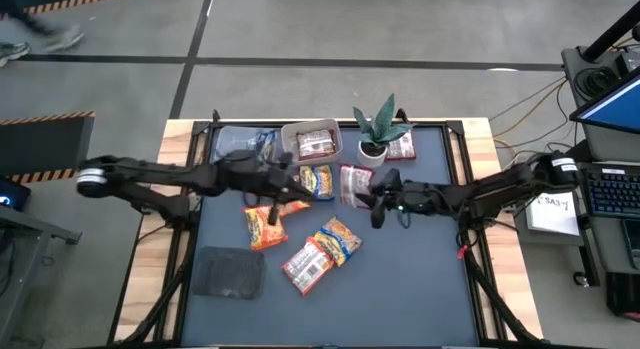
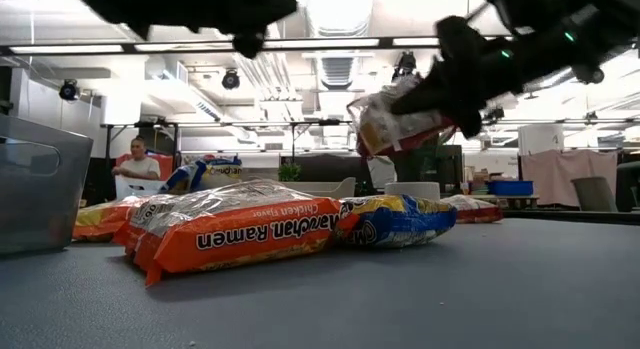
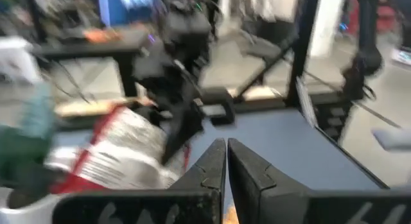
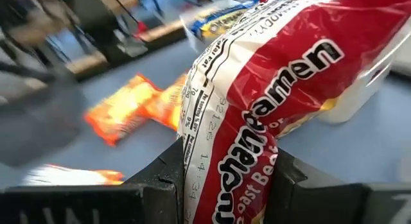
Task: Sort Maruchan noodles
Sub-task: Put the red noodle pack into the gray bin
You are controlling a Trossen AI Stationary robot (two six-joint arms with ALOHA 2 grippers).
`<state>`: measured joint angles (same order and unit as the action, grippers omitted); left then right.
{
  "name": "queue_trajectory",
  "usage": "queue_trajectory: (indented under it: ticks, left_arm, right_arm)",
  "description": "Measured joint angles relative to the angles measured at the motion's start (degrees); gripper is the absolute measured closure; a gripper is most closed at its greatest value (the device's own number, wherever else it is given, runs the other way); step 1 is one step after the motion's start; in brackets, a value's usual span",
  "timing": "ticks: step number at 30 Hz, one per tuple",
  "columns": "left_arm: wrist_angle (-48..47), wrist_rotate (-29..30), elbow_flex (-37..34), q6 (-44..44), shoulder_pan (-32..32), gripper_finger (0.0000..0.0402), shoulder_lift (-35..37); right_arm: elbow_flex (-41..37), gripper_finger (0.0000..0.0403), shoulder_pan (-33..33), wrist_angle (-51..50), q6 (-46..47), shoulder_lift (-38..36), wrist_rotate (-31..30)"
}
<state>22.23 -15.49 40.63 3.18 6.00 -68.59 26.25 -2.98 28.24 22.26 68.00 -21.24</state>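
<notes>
My right gripper point(image 1: 372, 201) is shut on a red-and-white Maruchan noodle packet point(image 1: 354, 184) and holds it above the mat's middle; the low view shows that packet point(image 2: 400, 117) in the air. My left gripper point(image 1: 284, 189) hovers shut and empty left of it, its fingers point(image 3: 226, 161) together. Lying flat on the mat are an orange packet point(image 1: 264, 227), a blue-yellow one point(image 1: 340, 239), a red one point(image 1: 307, 265) and another blue-yellow one point(image 1: 318, 179). A further red packet point(image 1: 318, 144) lies in a clear tub. My right gripper pinches one end of the red-and-white packet point(image 4: 225, 185) between its two fingers point(image 4: 160, 182). The fingers come nearly level from the table's right. The packet sticks out past the fingertips, tilted, lifted clear of the mat point(image 2: 520, 279).
Two clear tubs point(image 1: 312, 129) point(image 1: 238, 141) stand at the far edge, with a potted plant point(image 1: 378, 134) and a red packet point(image 1: 402, 146) beside them. A dark grey bin stands near left. A person point(image 2: 138, 161) is in the room behind.
</notes>
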Motion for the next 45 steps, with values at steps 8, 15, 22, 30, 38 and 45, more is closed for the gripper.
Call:
queue_trajectory:
  ticks: [8, 15, 22, 30, 38, 45]
  left_arm:
    - [5.4, 7.6, -8.2, 1.7, 0.0, 0.0402, 15.2]
    - [4.8, 11.1, -10.1, 2.8, 0.0, 0.0402, 24.4]
    - [3.9, 11.5, -12.6, 4.1, 0.0, 0.0402, 29.4]
    - [2.7, 13.5, -13.8, 4.3, 0.0, 0.0402, 33.3]
    - [0.3, 13.5, -13.8, 3.2, 0.0, 0.0402, 34.0]
    - [-0.2, 13.5, -13.8, 1.8, 0.0, 0.0402, 33.6]
  right_arm:
    - [20.0, 0.0287, 1.4, -25.4, -13.9, 4.0, -7.6]
    - [33.2, 0.0287, 5.0, -31.8, -25.1, 9.3, -7.9]
    - [44.4, 0.0287, 9.0, -33.1, -39.7, 18.8, -7.8]
    - [55.0, 0.0287, 13.2, -36.2, -58.2, 32.0, -11.4]
    - [61.9, 0.0287, 17.3, -38.5, -65.0, 42.6, -19.0]
    - [63.9, 0.0287, 18.9, -39.0, -67.1, 47.6, -21.4]
